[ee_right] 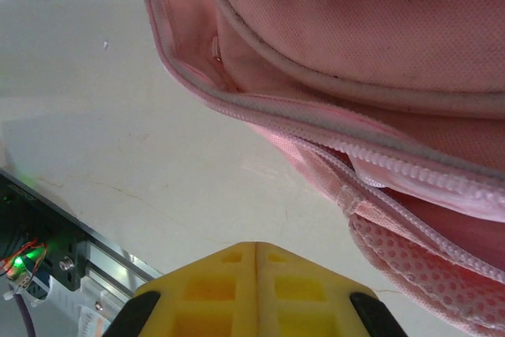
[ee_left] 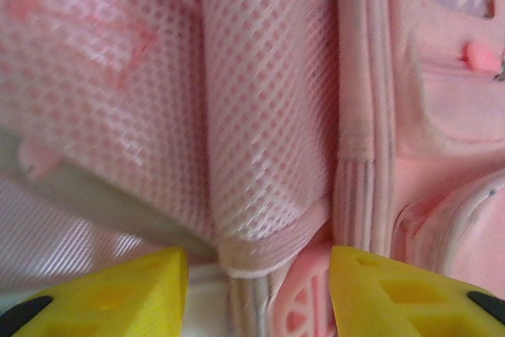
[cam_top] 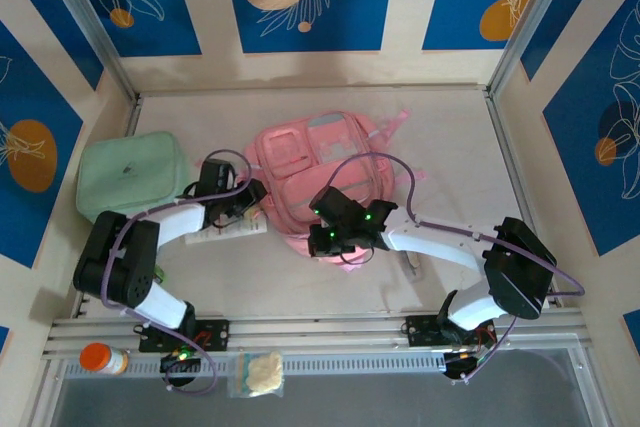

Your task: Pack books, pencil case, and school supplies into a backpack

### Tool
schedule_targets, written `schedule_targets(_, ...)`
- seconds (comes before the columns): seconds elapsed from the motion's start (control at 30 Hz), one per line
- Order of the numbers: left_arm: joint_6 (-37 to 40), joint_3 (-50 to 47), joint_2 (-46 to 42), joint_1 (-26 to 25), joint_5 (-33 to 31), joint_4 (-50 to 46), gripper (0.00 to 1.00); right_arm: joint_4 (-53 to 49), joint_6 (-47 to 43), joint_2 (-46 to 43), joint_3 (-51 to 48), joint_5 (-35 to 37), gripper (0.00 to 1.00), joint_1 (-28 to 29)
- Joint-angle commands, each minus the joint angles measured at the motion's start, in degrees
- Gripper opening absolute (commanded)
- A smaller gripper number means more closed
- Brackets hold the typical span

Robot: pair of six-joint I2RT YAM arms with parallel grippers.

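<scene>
Pink and soft, lying flat at the middle of the table (cam_top: 470,137): the backpack (cam_top: 325,162), front pockets facing up, pale panels on the front, straps trailing off the far right corner. Off to its left and apart from it, a mint-green zip case (cam_top: 130,175) close to the left wall. On the table just beside the backpack's near left corner, a white printed item (cam_top: 232,231), partly under the left arm.

Left pincer (ee_left: 256,262) at the backpack's left side, above that white item. Seen from its own wrist: partly open, yellow fingers (ee_left: 118,293) standing apart, a mesh side pocket with a striped elastic hem straight ahead of the gap. Fabric very close to the tips, yet nothing pinched between them. To the right of the mesh, a strip of ribbed binding and the smooth pink front.

Right pincer (ee_right: 256,252) at the backpack's near edge, low over bare table. Fully closed, the two yellow halves pressed flush together, holding nothing. Just beyond its tips and to the right, what looks like the backpack's open mouth: grey piping, white zip teeth, pink lining, mesh at the lower right.

On the rail at the near edge, left of the left arm's base, an orange-capped bottle (cam_top: 103,358) lying on its side.
</scene>
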Motion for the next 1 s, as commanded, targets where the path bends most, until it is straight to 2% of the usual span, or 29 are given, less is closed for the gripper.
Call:
schedule_targets(0.0,-1.31,2.88,2.73,0.61,1.75,4.52,0.47,0.83,0.96,0.40,-1.33,0.19,0.01,-0.54)
schedule_targets(0.23,-3.95,2.65,5.89,0.51,2.34,9.03,0.34,2.50,1.27,1.35,-2.29,-0.50,0.01,-1.29)
schedule_targets(0.4,-5.16,2.16,6.09,0.12,3.01,11.02,0.14,3.06,0.33,2.29,-2.74,-0.25,0.01,-4.23)
schedule_targets(0.53,-6.45,3.05,4.95,-1.05,3.29,11.12,0.00,3.79,-2.76,2.45,-2.77,-0.52,0.01,-9.57)
schedule_targets(0.7,-10.10,4.20,1.24,-4.07,1.71,10.99,0.00,3.88,-8.62,3.48,-0.58,-1.38,0.00,-18.47)
schedule_targets(0.83,-12.91,5.34,-3.27,-9.21,-3.76,6.66,0.00,4.86,-12.56,4.65,0.94,-2.78,0.01,-24.47)
schedule_targets(0.97,-16.22,3.58,-6.78,-14.35,-8.27,7.34,0.00,5.58,-16.18,6.29,2.28,-3.06,0.01,-28.11)
